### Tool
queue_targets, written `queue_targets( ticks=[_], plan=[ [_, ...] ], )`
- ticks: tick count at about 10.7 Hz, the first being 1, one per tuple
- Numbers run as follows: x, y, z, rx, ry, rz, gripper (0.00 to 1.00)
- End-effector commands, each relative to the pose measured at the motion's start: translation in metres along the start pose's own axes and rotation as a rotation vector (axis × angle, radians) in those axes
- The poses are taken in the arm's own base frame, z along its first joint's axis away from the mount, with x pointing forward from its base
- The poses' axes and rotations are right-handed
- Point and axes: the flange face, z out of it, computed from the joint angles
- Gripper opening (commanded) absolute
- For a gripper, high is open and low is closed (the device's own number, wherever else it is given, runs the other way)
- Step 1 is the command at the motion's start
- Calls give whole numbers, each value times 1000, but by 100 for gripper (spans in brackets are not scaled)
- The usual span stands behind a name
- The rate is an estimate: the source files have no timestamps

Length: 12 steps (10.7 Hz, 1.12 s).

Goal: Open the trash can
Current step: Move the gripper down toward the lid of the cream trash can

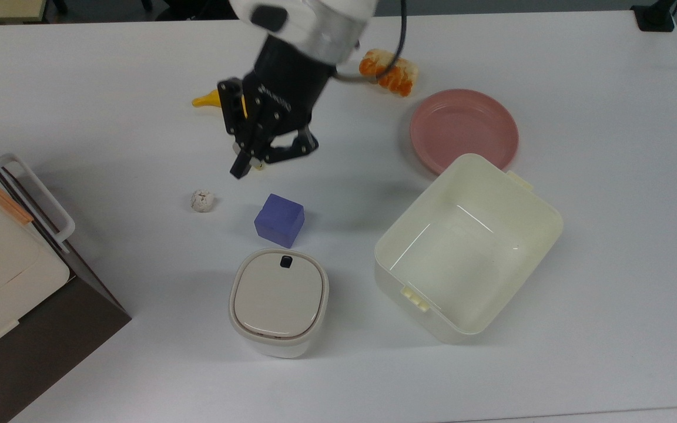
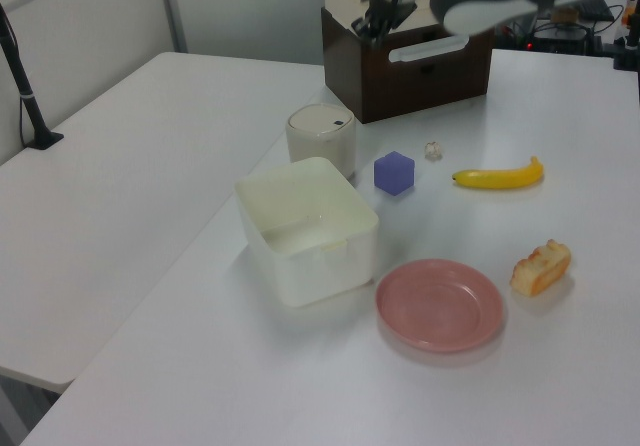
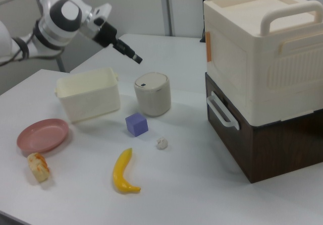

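The trash can (image 1: 278, 301) is a small white rounded bin with its beige lid down and a black button (image 1: 285, 261) at the rim; it also stands in the left view (image 2: 321, 136) and the right view (image 3: 152, 95). My gripper (image 1: 238, 170) hangs in the air above the table, tilted, with its black fingers pressed together and nothing held. In the top view it is above the trash can and the purple cube (image 1: 280, 220), well apart from the lid. The right view puts the gripper (image 3: 137, 59) high, to the upper left of the bin.
A banana (image 1: 204, 100) lies partly under the arm. A small white ball (image 1: 202, 201), a pink plate (image 1: 463, 129), a piece of bread (image 1: 395, 74) and a pale-yellow open tub (image 1: 544, 218) are around. A cream appliance on a brown box (image 1: 3, 276) fills the top view's left edge.
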Motion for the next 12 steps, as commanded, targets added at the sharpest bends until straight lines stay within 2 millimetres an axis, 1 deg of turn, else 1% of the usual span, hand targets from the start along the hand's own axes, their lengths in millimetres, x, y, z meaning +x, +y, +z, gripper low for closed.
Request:
queue_targets(
  ticks=[1, 2, 3, 4, 5, 6, 7, 8, 10, 12],
  plan=[
    [-33, -44, 22, -48, 61, -39, 0],
    [-36, -59, 32, -57, 79, -39, 0],
    [-42, -67, 41, -54, 83, -45, 0],
    [-40, -73, 43, 3, 112, -48, 0],
    [-43, -80, 54, 40, 132, -58, 0],
    [-42, -82, 60, 69, 149, -67, 0],
    [-48, -88, 70, 85, 154, -84, 0],
    [-52, -90, 74, 86, 148, -90, 0],
    [-53, -90, 75, 84, 146, -99, 0],
    [-61, -92, 80, 78, 132, -118, 0]
  ],
)
